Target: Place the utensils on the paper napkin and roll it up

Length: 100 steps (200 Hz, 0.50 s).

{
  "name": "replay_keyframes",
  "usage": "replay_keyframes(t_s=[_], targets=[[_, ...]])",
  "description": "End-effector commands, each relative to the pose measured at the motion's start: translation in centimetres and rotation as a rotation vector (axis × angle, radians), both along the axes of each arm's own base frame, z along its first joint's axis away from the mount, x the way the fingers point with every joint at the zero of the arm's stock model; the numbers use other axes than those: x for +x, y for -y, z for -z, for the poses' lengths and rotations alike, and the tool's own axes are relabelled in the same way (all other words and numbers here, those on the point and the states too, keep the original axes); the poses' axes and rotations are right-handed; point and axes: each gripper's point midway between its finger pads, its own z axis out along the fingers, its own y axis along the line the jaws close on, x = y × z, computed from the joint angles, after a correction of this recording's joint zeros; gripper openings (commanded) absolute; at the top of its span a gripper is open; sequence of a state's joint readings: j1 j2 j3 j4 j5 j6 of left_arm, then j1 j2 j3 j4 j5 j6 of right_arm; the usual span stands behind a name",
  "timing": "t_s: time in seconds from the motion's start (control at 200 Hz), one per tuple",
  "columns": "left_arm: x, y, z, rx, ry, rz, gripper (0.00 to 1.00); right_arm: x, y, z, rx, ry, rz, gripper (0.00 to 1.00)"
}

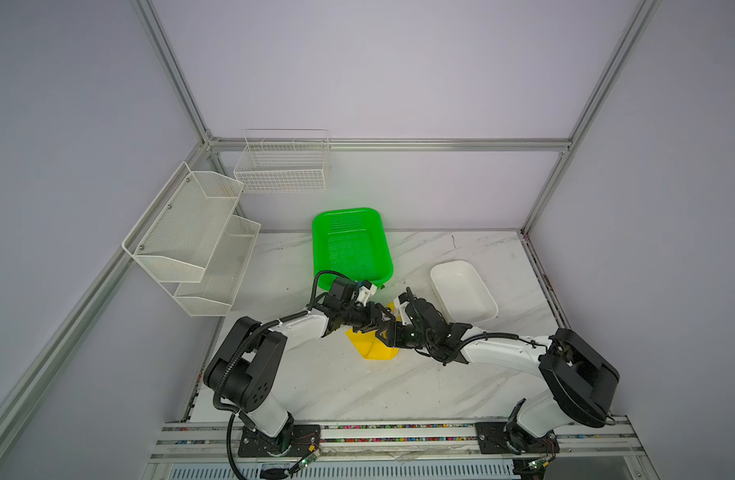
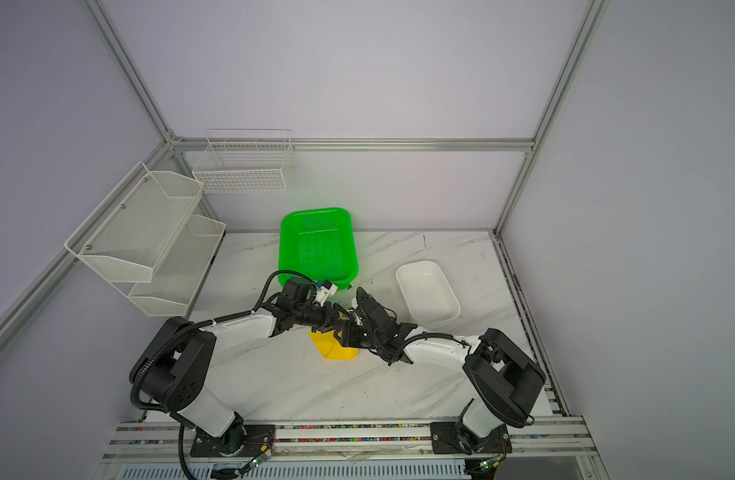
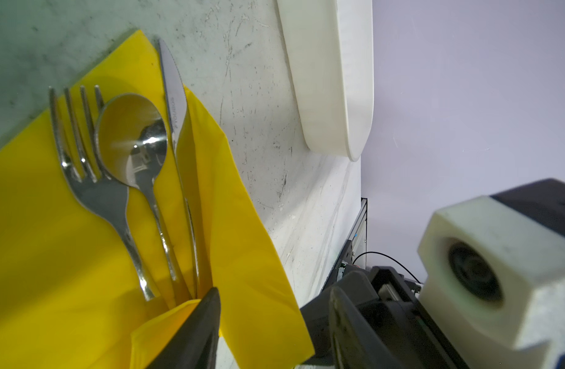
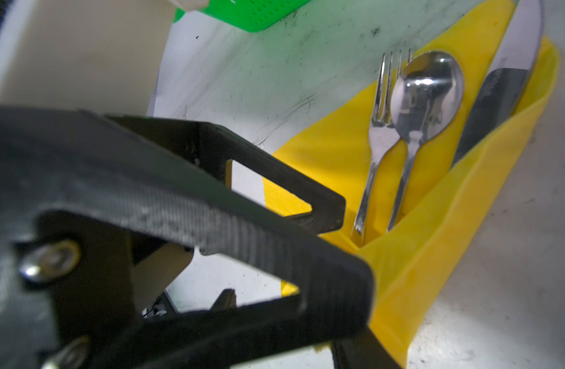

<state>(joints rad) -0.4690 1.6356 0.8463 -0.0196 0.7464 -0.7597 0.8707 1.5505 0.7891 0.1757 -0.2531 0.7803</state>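
Bimanual cell at the folding stage. The bright yellow thin paper napkin [image 1: 373,348] lies on the white marble-patterned table [image 1: 336,382], in front of the green perforated plastic basket [image 1: 351,245] and beside the white rectangular plastic tray [image 1: 461,291]. Both arms meet over it in both top views and hide most of the sheet. The left wrist view shows the three shiny silver metal utensils side by side on the napkin, handles together. The fork [image 3: 96,191] lies outermost. The spoon [image 3: 131,127] is in the middle, its bowl overlapping the fork's tines. The knife [image 3: 174,96] lies against a raised flap of paper. The fork's tine tips and the knife's blade tip project past the napkin's edge onto the table. One side of the napkin is lifted and folded up along the knife, forming a shallow trough around the handles. The right gripper [image 4: 354,247] has its black truss fingers [image 4: 306,255] parted, the tips at the folded corner of the napkin near the handle ends; whether the paper is pinched cannot be told. Of the left gripper [image 1: 374,326] both black fingers show, next to a curled yellow corner, parted about half open. Two white wire racks [image 1: 199,241] hang on the walls, well apart from the work.
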Motion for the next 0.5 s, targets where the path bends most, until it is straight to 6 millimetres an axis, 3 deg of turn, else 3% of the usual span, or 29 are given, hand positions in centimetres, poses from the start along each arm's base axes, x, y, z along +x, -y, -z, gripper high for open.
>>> replay_keyframes(t_s=[0.0,0.43,0.495], targets=[[-0.5,0.3,-0.2,0.004,0.004,0.057,0.53,1.0,-0.6,-1.3,0.043,0.037,0.018,0.49],[-0.6,1.0,-2.0,-0.057,0.046,0.103,0.62,1.5,-0.8,-2.4,0.109,0.061,0.021,0.5],[-0.7,1.1,-2.0,-0.064,0.038,0.111,0.62,1.6,-0.5,-2.3,0.122,0.056,0.02,0.55]])
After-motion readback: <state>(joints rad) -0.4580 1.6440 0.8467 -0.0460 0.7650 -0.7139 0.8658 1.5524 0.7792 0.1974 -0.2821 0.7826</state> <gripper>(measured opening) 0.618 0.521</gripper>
